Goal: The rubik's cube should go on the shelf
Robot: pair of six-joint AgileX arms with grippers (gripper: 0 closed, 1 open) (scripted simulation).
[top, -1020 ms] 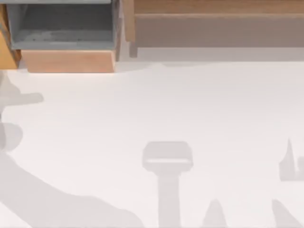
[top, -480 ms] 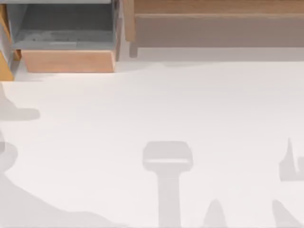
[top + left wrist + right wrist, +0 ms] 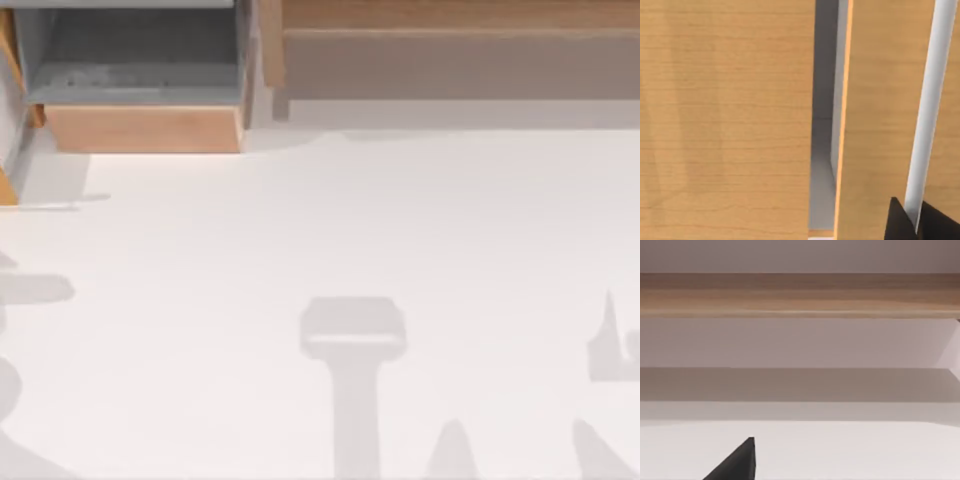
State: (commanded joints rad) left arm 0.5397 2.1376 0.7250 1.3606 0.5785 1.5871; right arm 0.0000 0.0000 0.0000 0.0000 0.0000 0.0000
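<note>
Step in hand: by my judgement an early one; no cube sits on the shelf (image 3: 450,15) ledge, so the placing is not yet done.
Box compartment: the grey-lined box compartment (image 3: 140,60) with a wood front stands at the tabletop's (image 3: 330,220) far left corner, holding nothing I can make out.
Left gripper: the left wrist view looks close onto wood panels (image 3: 725,120) with a grey gap between them; two dark fingertips show, closed on a light grey bar handle in front of the wood panel.
Rubik's cube: I cannot tell where it is.
Shelf: runs along the far edge, centre to right corner.
Right gripper: one dark fingertip (image 3: 737,462) shows over the tabletop, facing the shelf front; opening cannot be told.
Next move: likely locating the cube first, then carrying it to the ledge.
</note>
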